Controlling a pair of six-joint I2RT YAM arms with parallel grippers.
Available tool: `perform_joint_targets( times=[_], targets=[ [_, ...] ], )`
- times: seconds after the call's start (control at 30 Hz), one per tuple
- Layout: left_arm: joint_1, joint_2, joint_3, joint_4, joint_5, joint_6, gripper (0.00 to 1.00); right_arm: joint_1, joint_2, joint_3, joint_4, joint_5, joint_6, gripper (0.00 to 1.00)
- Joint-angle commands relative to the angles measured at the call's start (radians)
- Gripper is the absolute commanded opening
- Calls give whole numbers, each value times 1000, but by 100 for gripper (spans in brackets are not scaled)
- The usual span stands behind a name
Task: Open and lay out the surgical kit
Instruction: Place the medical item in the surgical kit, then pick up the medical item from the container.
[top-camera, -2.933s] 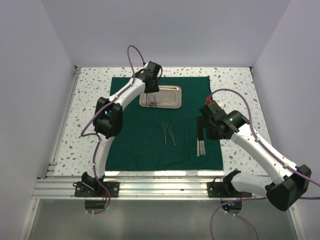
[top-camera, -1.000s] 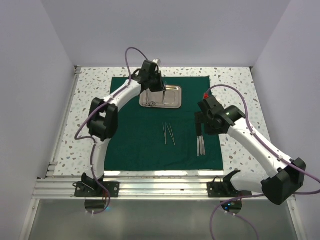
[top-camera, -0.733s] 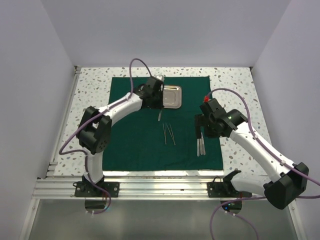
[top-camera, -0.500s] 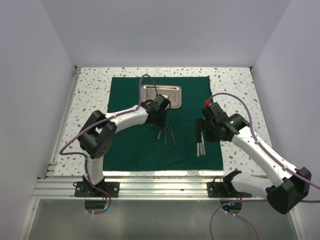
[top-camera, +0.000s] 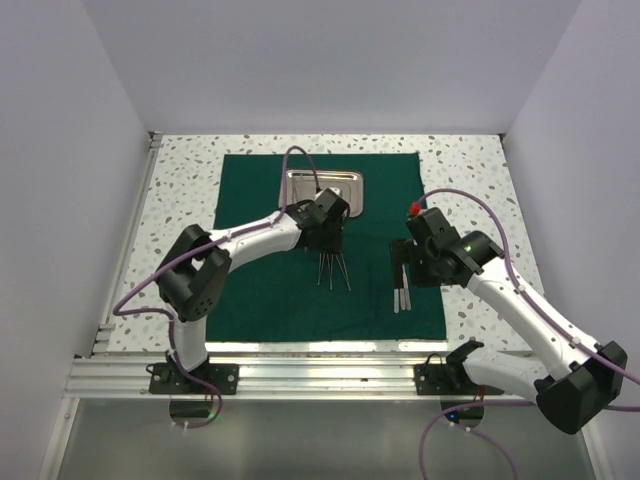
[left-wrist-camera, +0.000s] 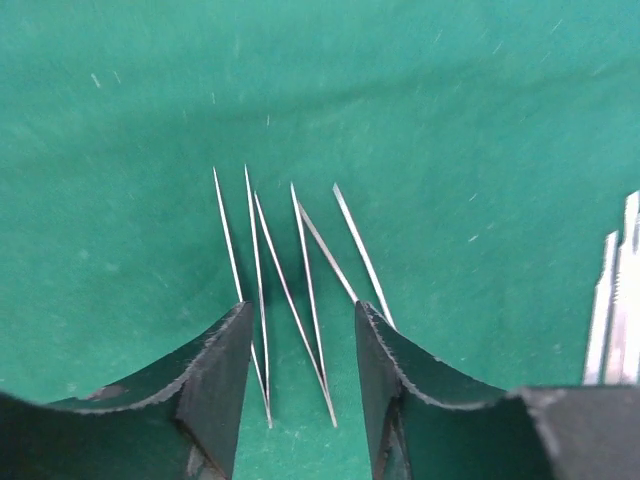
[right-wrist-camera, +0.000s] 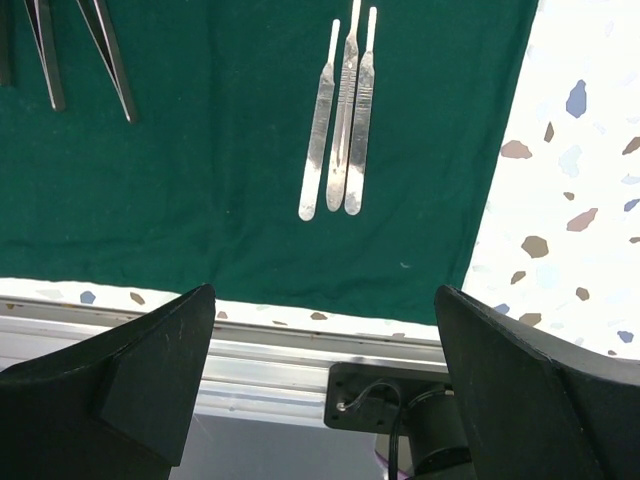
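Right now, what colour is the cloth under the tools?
The cloth is dark green, clearest in the top view.

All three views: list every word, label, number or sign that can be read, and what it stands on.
None can be read. The green cloth, steel tray and tweezers show no lettering; the flat handles bear fine marks too small to read.

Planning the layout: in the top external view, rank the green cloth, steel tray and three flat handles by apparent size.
Largest to smallest:
1. green cloth
2. steel tray, partly covered yet clearly bigger than the next
3. flat handles, even taken together
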Motion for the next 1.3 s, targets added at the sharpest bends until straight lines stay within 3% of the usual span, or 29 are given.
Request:
perform_joint_targets(
  times=[0.0, 0.23, 0.63, 0.9, 1.27],
  targets=[
    [14, -47, 102, -23, -58, 22, 50, -1, 2, 15, 5, -4, -23, 95],
    [175, 49, 239, -34, -33, 105, 46, -1, 13, 33, -15, 51, -33, 96],
    [355, 506, 847, -214, -24, 221, 45, -5, 135, 110, -26, 155, -57, 98],
    [395, 568, 865, -195, -19, 233, 44, -6, 231, 157, -21, 177, -72, 98],
    [383, 569, 764, -171, -2, 236, 37, -12, 297, 187, -9, 166, -82, 98]
  ],
)
